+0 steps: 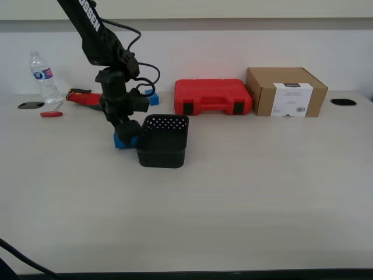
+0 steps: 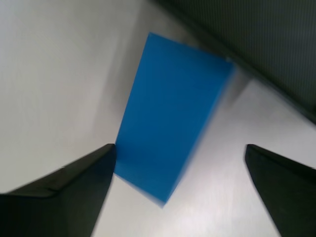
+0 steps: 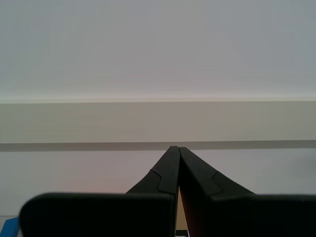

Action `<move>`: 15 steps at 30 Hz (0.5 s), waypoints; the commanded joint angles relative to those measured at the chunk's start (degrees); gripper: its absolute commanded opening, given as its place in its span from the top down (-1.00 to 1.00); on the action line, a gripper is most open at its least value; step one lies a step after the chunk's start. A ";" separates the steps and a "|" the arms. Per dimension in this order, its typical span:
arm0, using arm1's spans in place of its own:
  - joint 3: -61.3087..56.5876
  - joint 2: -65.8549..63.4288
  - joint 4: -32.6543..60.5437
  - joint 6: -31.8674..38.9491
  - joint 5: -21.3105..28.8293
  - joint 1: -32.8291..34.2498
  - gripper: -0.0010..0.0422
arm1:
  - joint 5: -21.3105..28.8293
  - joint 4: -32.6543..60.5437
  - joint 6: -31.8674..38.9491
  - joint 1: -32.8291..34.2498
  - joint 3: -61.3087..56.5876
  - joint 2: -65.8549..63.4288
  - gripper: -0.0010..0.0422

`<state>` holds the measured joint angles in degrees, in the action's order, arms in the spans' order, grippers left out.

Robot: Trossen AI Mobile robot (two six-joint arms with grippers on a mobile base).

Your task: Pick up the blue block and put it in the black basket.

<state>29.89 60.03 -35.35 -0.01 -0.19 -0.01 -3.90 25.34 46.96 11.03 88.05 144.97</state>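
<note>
The blue block [image 1: 121, 142] lies on the table, right beside the wall of the black basket [image 1: 163, 143] on the exterior view's left. My first gripper [image 1: 126, 134] is down over the block. In the first wrist view the first gripper [image 2: 180, 148] is open, with the block [image 2: 170, 123] between its spread fingers and the basket's dark wall [image 2: 256, 34] just beyond. My second gripper [image 3: 177, 148] is shut and empty, facing a pale wall; it does not show in the exterior view.
A smaller blue block [image 1: 152, 98] sits behind the arm. A red tool case [image 1: 213, 96] and a cardboard box [image 1: 285, 91] stand at the back. A water bottle [image 1: 44, 76], a red-handled tool [image 1: 81, 96] and a small red screwdriver [image 1: 51, 114] lie at the far left.
</note>
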 commanded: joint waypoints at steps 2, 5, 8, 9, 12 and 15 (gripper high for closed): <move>0.11 0.00 -0.09 0.00 -0.09 0.00 0.96 | 2.27 7.32 -0.07 0.02 8.44 7.58 0.05; 0.11 0.00 -0.13 0.00 -0.07 0.02 0.96 | 4.00 13.70 -0.55 0.15 14.21 9.92 0.59; 0.11 0.02 0.04 0.00 -0.09 0.00 0.96 | 4.33 14.60 -0.92 0.20 15.93 9.35 0.94; 0.11 0.02 0.00 0.00 -0.09 0.00 0.96 | 4.02 14.78 -0.90 0.20 16.24 8.74 0.91; 0.11 0.02 0.09 0.00 -0.09 0.02 0.96 | 3.48 16.00 -0.66 0.17 16.55 6.25 0.97; 0.11 0.00 0.02 0.00 -0.09 0.02 0.96 | 2.82 17.66 -0.44 0.20 16.55 2.12 0.97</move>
<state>29.89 60.03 -35.09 -0.01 -0.21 0.01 -0.93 42.11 46.26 11.22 104.64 148.22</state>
